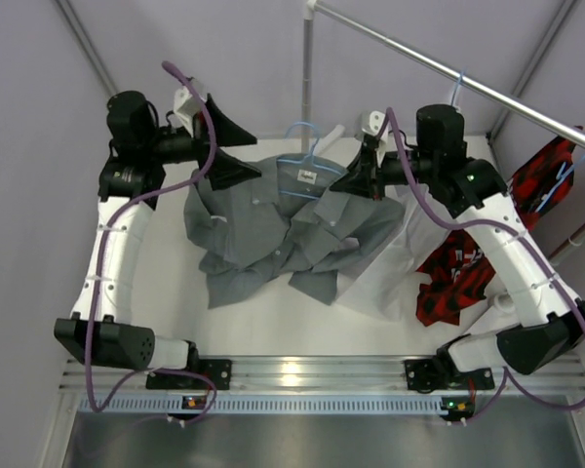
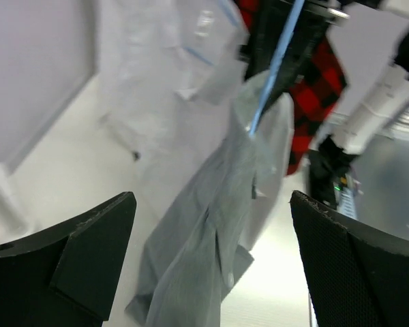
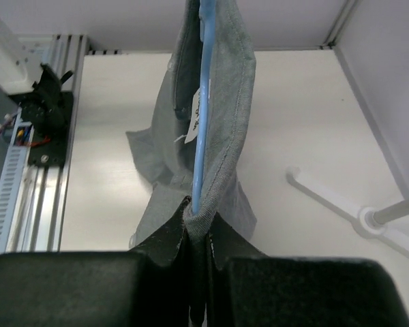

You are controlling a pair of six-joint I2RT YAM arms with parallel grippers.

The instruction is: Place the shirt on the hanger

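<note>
The grey shirt [image 1: 273,234] lies crumpled mid-table, its collar end raised. The light-blue hanger [image 1: 307,164] sits in the collar area, hook toward the back. My right gripper [image 1: 346,183] is shut on a fold of the shirt's shoulder together with the hanger's arm. In the right wrist view the gripper [image 3: 201,228] pinches grey fabric [image 3: 232,102] wrapped over the blue rod [image 3: 202,102]. My left gripper [image 1: 256,156] is open at the shirt's left shoulder. In the left wrist view it [image 2: 215,262] is wide open and empty, with the shirt [image 2: 211,225] and hanger [image 2: 273,75] beyond.
A white shirt [image 1: 390,268] hangs beside the grey one on its right. A red-and-black garment [image 1: 458,273] hangs at the right from a metal rail [image 1: 448,68]. An upright pole [image 1: 307,68] stands behind the hanger. Walls close in left and right.
</note>
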